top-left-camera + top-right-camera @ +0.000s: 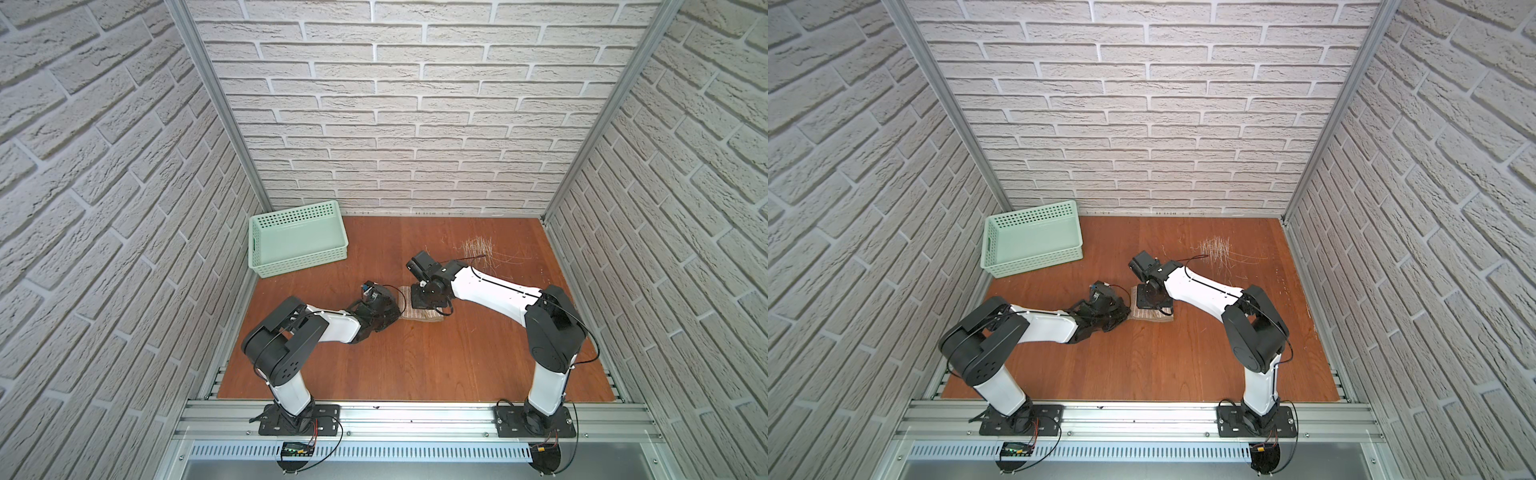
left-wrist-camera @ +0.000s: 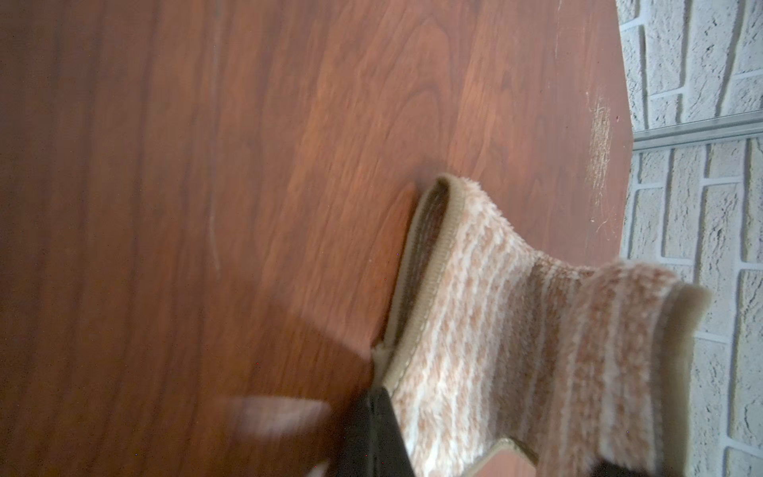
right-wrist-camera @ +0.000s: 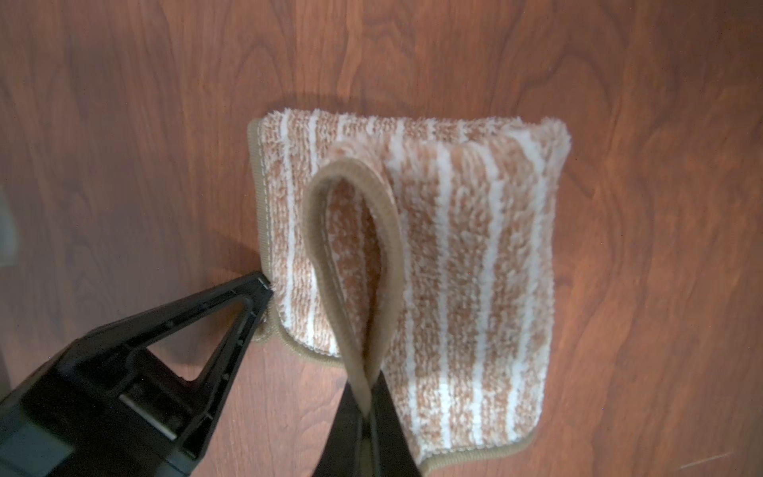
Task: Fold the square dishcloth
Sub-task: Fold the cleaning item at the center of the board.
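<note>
The square dishcloth, tan-brown with thin white stripes and beige edging, lies folded in the middle of the table, between the two arms. In the right wrist view the dishcloth is a small layered rectangle. One beige-edged flap is pulled up into a loop. My right gripper is shut on that loop's edge. My left gripper is shut on a corner of the dishcloth at its left side. Its black fingers touch that corner low on the table.
A mint-green perforated basket stands empty at the back left. Pale scratches mark the wood at the back right. Brick-patterned walls close in three sides, and an aluminium rail runs along the front.
</note>
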{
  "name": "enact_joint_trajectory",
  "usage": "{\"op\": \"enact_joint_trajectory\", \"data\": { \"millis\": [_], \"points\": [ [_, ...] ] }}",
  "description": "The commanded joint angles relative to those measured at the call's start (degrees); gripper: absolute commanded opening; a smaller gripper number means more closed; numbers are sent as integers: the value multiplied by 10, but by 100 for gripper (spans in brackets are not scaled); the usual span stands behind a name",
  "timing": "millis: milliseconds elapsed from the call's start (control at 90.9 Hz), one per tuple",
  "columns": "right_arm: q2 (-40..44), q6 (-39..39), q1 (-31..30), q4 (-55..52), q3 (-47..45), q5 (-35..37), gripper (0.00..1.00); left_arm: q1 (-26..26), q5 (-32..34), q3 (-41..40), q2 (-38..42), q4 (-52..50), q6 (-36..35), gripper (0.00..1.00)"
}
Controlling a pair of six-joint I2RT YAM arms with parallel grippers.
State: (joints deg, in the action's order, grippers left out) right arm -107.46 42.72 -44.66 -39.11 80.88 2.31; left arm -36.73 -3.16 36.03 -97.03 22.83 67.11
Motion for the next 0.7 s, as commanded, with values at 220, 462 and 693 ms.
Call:
{"op": "enact_joint_trajectory", "data": {
  "millis": [220, 462, 693],
  "points": [
    [-46, 22, -5, 19, 42, -10, 3, -6, 5, -14, -16, -3, 3, 0],
    [-69, 33, -4, 33, 54, -23, 3, -6, 7, -14, -17, -4, 5, 0],
    [-79, 40, -4, 46, 59, -38, 3, -6, 5, -15, -16, 0, 7, 0]
  ]
}}
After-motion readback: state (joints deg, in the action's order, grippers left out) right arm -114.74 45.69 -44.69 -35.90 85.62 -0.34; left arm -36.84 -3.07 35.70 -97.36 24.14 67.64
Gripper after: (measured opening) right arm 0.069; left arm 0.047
